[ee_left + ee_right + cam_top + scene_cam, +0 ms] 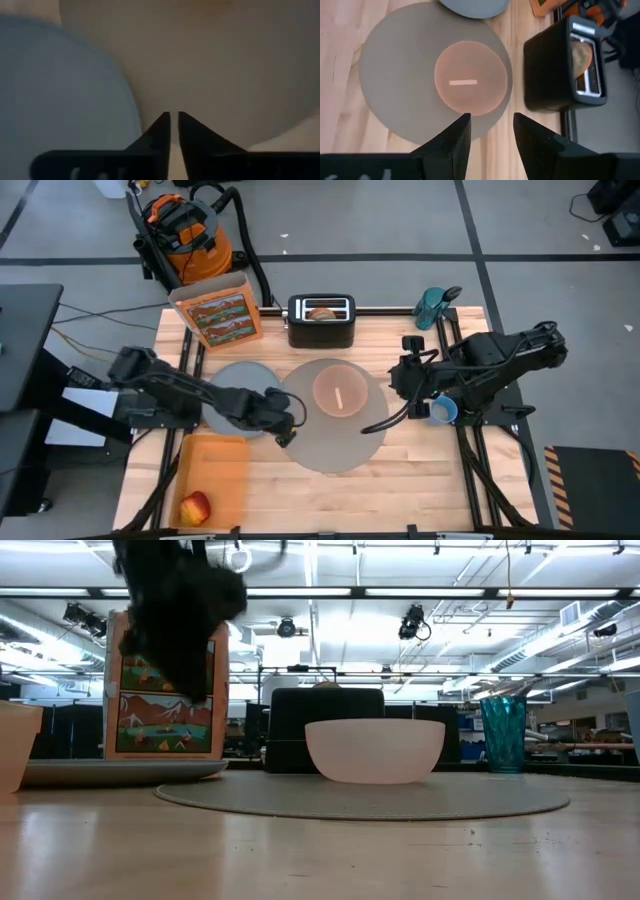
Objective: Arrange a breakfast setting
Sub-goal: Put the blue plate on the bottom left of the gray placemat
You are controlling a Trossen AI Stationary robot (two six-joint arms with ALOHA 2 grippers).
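The round taupe mat [335,430] lies flat at the table's middle, with the translucent pink bowl [340,392] standing on it. The grey plate [235,380] lies to the mat's left. My left gripper [285,425] is shut and empty, and hangs above the gap between plate [60,90] and mat [215,70]. My right gripper [491,125] is open and empty, above the mat's right edge. The small blue cup [443,411] stands under the right arm. The red apple [196,507] lies on an orange tray. The bagel [322,311] sticks up out of the toaster. The spoon is in the teal tumbler.
A black toaster [321,322], a cereal box [218,310] and a teal tumbler [432,307] stand along the far edge. The orange tray [215,475] lies at the near left. Bare wood shows at the near right of the mat.
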